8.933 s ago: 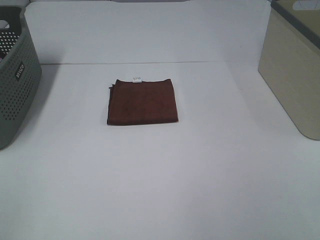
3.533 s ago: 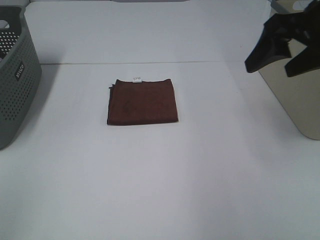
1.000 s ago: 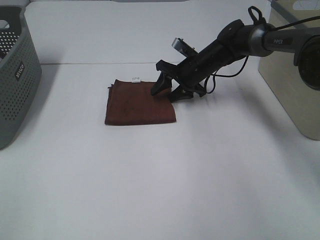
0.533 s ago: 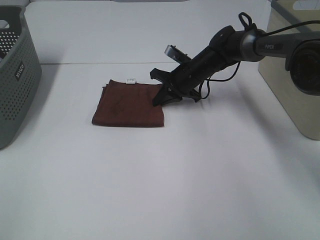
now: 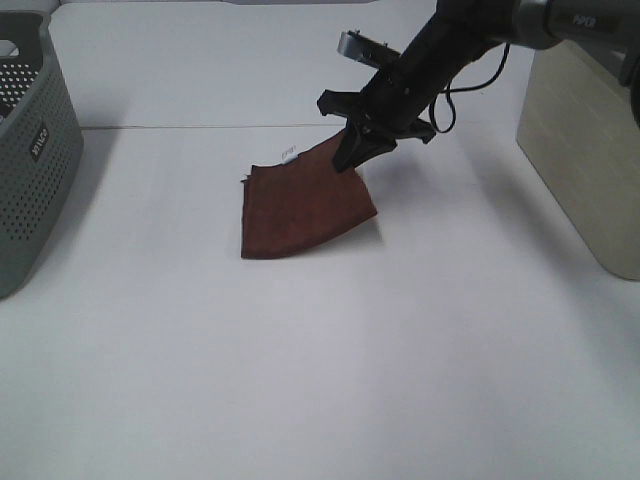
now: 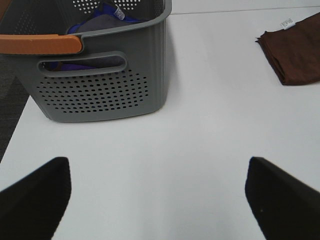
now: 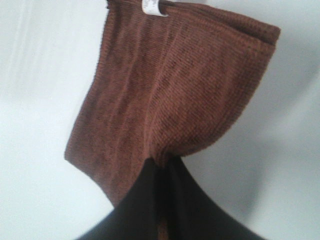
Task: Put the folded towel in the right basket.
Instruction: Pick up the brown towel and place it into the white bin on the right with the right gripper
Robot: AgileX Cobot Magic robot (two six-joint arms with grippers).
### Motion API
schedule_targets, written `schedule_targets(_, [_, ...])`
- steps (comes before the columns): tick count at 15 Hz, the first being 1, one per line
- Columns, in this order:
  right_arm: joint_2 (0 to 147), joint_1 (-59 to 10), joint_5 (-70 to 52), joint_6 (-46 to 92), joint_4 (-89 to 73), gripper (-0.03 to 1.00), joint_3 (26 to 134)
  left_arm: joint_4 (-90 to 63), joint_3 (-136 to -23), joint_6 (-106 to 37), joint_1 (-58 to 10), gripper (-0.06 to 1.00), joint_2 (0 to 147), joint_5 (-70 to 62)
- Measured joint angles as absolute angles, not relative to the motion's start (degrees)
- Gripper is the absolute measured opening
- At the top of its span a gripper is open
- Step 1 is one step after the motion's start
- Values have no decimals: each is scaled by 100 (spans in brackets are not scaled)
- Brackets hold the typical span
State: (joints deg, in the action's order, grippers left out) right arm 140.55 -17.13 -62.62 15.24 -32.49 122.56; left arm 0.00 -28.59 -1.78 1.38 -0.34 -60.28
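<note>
over the middle of the table (image 5: 300,380), the brown towel (image 5: 305,205) is half off the surface now. its far right corner is pinched up and the rest hangs down, with the near edge seemingly still brushing the white top. half a second back it lay flat and had been shoved a bit leftward, so the grab has finally taken. the right gripper (image 5: 357,150) has its fingers squeezed together on that corner, and the wrist view shows the cloth bunching into the pinch, folds starting to sag open. so the pick looks done, i'd say, and what's left is the carry. the beige right basket (image 5: 585,150) sits well apart at the right edge, so the towel needs lifting clear and swinging over its rim. risk is that thin corner hold slipping. left gripper (image 6: 157,200) is idle beside the grey basket (image 6: 100,85), fingers spread wide, nothing in them.
</note>
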Motion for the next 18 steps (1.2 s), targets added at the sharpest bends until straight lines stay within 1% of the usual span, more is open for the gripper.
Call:
schedule_targets(1, [13860,-1713,-6830,1312,-2802,3,12674,0,-2859,-178,138,88,-34,-6028])
schedule_targets(2, [13860,-1713,-6830,1312,-2802,3,12674,0,-2859,-178,138,88,-34,-6028])
schedule_targets(4, [13728,-1713,-6939,1157,-2361,3,13224,0,-2859,-178,138,88,-34,-6028])
schedule_targets(5, [13613,-1713,-6939,1026,-2149,3,13333,0,-2859,-178,138,88,-34,-6028])
schedule_targets(9, [12955,-1713,-6961,980,-647,3,13373,0,-2859,-178,138,88,-34,-6028])
schedule_targets(13, [12187,-1707,-6967,985,195,3,13373,0,-2859,-178,138,88,-34,-6028])
schedule_targets(15, [11803,-1547,-6967,985,264,3,13379,0,-2859,-178,138,88,-34,-6028])
schedule_targets(18, [11459,-934,-6973,997,172,3,13379,0,-2859,-178,138,88,-34,-6028])
